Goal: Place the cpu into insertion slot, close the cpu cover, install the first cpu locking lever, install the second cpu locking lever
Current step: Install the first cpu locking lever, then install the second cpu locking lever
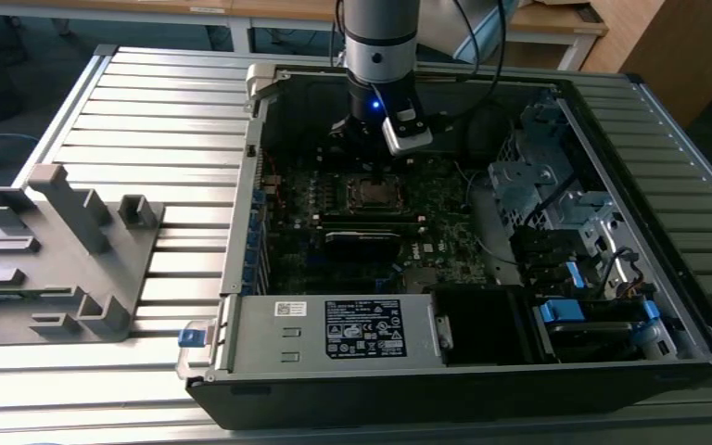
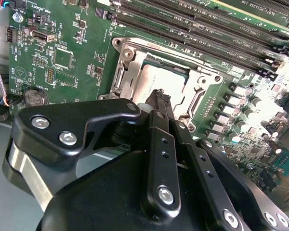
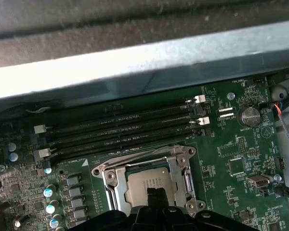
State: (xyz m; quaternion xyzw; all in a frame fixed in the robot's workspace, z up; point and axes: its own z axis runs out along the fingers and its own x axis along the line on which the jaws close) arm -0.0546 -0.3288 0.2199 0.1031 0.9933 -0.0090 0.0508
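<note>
End effector [image 2: 160, 98] closed, fingertips together, empty, poised right over the cpu [image 2: 156, 83].

Cpu seated flat in the insertion slot [image 3: 149, 185] on the motherboard [image 3: 231, 144], framed by the lowered cpu cover [image 2: 190, 96], inside the open computer case [image 1: 331, 324] on the slatted worktop [image 1: 158, 111].

You had a ribbed grey metal table [image 1: 158, 111] carrying the open black computer case [image 1: 455, 389] and a grey plastic fixture [image 1: 53, 255].

slatted metal table [image 1: 146, 102] | wooden desks [image 1: 554, 23] behind (wood panel nearby)
</note>
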